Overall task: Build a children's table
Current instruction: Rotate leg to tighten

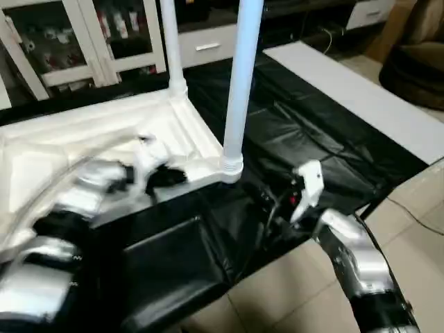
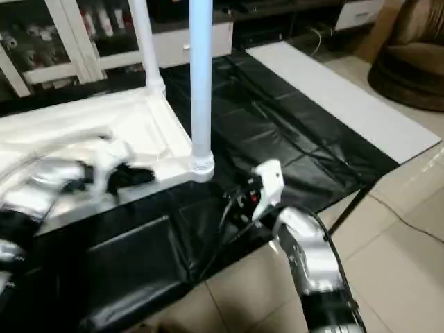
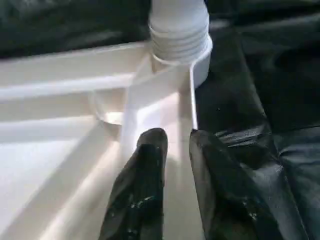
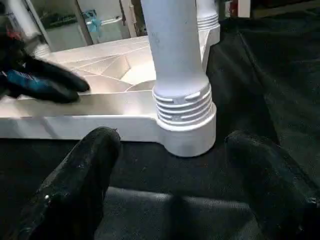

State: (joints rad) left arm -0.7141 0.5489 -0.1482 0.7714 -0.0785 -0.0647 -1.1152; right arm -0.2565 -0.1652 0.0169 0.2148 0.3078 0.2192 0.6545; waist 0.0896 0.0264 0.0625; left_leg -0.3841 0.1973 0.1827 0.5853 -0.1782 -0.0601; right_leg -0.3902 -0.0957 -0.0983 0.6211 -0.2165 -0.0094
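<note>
Tabletop: the white ribbed plastic tabletop (image 1: 104,139) lies upside down on the black-covered work table (image 1: 298,132).
Legs: at least three white tapered tube legs (image 1: 239,83) stand in corner sockets.
Left gripper (image 3: 172,145): slightly parted over the rim, grasping nothing.
Right gripper (image 4: 170,185): spread wide, empty, facing the near leg.
Advice: centre fingers around the leg's collar before closing.

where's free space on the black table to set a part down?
Bare black cover between the near leg and the white board at the table's right edge. Another patch along the front edge, below the tabletop. Crowded at the near corner socket, with both grippers close.
</note>
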